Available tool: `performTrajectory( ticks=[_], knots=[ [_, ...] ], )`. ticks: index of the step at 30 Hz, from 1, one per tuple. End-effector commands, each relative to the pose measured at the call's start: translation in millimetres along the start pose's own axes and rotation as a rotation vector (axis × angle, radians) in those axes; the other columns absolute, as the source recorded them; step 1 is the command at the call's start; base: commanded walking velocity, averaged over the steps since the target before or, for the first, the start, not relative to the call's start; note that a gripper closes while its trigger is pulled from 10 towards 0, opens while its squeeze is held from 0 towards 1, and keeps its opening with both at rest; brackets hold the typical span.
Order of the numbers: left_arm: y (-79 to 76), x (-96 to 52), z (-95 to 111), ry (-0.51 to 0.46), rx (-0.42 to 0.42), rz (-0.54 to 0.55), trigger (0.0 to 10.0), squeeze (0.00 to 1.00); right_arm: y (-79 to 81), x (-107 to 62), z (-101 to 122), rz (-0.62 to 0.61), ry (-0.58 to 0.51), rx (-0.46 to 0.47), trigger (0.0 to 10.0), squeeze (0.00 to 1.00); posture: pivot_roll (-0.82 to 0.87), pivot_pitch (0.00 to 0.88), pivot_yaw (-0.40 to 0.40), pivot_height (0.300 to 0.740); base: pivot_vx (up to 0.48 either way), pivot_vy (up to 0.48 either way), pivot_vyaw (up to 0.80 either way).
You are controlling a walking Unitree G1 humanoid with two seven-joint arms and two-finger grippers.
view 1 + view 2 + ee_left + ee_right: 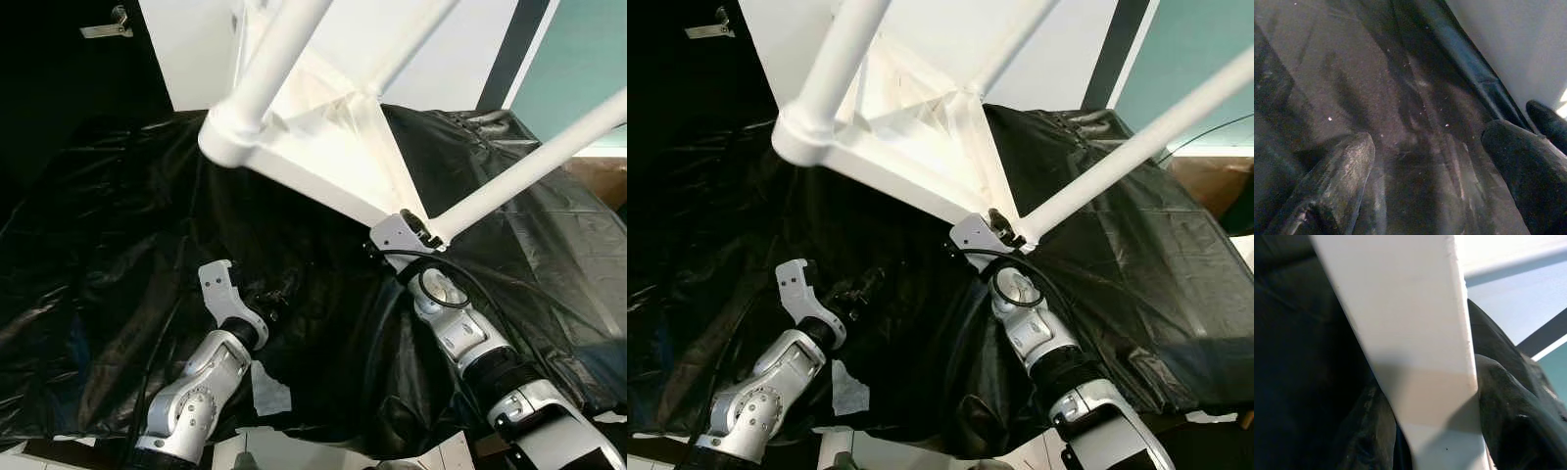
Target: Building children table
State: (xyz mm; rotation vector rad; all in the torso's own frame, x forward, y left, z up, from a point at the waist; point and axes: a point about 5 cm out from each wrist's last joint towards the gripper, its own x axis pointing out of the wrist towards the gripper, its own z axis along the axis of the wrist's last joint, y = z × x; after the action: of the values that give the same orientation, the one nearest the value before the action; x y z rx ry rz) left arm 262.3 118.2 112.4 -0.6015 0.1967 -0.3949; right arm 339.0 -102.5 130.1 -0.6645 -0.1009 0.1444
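table [323, 147] top, leg ends: cut off by frame | right end effector [416, 230] fingertips: hidden by table corner

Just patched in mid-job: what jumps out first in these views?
The white children's table dominates the upper middle of the head views, upside down, with round white legs jutting toward the camera over a black plastic sheet. The right gripper is clamped at the table's near corner, where a leg joins. The left gripper hangs open over the sheet, lower left.

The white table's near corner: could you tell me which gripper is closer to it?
Right. The right gripper is at the white table corner where a leg joins; the left gripper sits lower, over the black plastic sheet.
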Motion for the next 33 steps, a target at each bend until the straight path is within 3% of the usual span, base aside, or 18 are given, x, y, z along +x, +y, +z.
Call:
performTrajectory(
  ticks=[1, 11, 16, 26, 30, 33],
  knots=[
    [-16.1, -2.3, -1.3, 0.006, 0.016, -0.355, 10.0, 0.0, -26.7, 6.5, 22.9, -0.146, -0.093, 0.183, 10.0, 0.0, 0.0, 0.03, 0.002, 0.74, 0.0, 0.0, 0.0],
    [-15.8, -0.1, -1.2, 0.002, 0.018, -0.351, 10.0, 0.0, -30.9, 4.2, 24.7, -0.17, -0.107, 0.268, 10.0, 0.0, 0.0, 0.024, 0.002, 0.74, 0.0, 0.0, 0.0],
    [-15.7, 1.3, -0.3, -0.002, 0.023, -0.35, 10.0, 0.0, -30.6, -1.2, 23.4, -0.183, -0.115, 0.45, 10.0, 0.0, 0.0, 0.021, 0.006, 0.74, 0.0, 0.0, 0.0],
    [-15.5, 2.4, 0.8, 0.0, 0.031, -0.352, 10.0, 0.0, -24.3, -5.2, 19.4, -0.167, -0.102, 0.476, 10.0, 0.0, 0.0, 0.019, 0.012, 0.74, 0.0, 0.0, 0.0],
    [-15.6, 2.8, 0.9, -0.001, 0.033, -0.353, 10.0, 0.0, -21.5, -7.3, 10.7, -0.16, -0.065, 0.615, 10.0, 0.0, 0.0, 0.018, 0.012, 0.74, 0.0, 0.0, 0.0],
    [-15.7, 3.2, 1.3, -0.004, 0.036, -0.351, 10.0, 0.0, -7.4, -16.3, -6.9, -0.14, -0.002, 0.782, 10.0, 0.0, 0.01, 0.015, 0.012, 0.74, 0.0, 0.0, 0.0]
  ],
)
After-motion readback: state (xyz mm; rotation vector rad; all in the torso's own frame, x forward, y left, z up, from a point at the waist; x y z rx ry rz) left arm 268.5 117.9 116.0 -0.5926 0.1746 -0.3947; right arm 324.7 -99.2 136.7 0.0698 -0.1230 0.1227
